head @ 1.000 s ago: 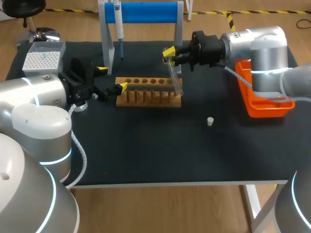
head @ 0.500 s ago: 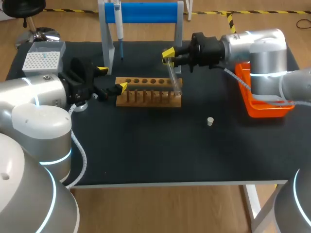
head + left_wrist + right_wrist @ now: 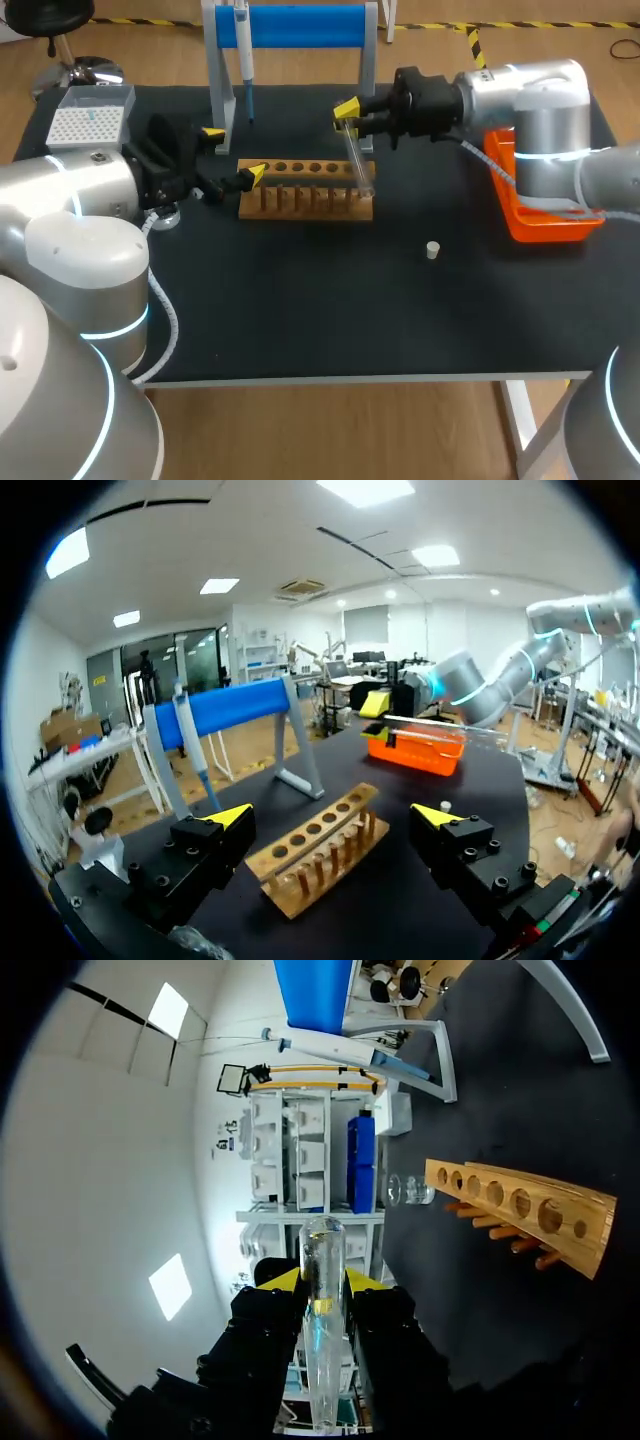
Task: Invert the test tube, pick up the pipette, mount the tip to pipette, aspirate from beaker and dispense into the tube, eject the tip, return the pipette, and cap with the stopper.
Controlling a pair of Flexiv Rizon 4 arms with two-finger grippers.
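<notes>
Since a second ago: test tube [image 3: 358,160] held at the same slant above the right end of the wooden rack [image 3: 305,190]; left pincer [image 3: 231,155] raised a little, still beside the rack's left end.

Head view. Right pincer [image 3: 347,117] clenched on the upper part of the test tube, just behind the rack's right end. Tube slanting down over that end; contact with the rack not discernible. Left pincer released, fingers spread wide, just off the rack's left end. Stopper [image 3: 432,250] on the desk [image 3: 330,310], in front of the rack and to its right, well apart. Pipette [image 3: 243,50] hanging on the blue stand [image 3: 300,25] behind the rack. Tip box [image 3: 88,120] far left of the rack; orange tray [image 3: 540,220] well to its right.

Left wrist view. Left pincer [image 3: 332,815] agape, grasping nothing; rack [image 3: 315,855] lying just ahead, between the two tips. Pipette [image 3: 190,740] and stand [image 3: 225,705] beyond the rack; orange tray [image 3: 420,750] past its far end; stopper [image 3: 445,805] beside the rack.

Right wrist view. Right pincer [image 3: 322,1280] gripping the test tube [image 3: 322,1250] from two sides, rounded end just past the yellow tips. Rack [image 3: 520,1210] ahead and off to one side, holes visible; beaker [image 3: 408,1190] beyond the rack's end; pipette [image 3: 330,1048] and stand [image 3: 315,990] farther beyond the rack.
</notes>
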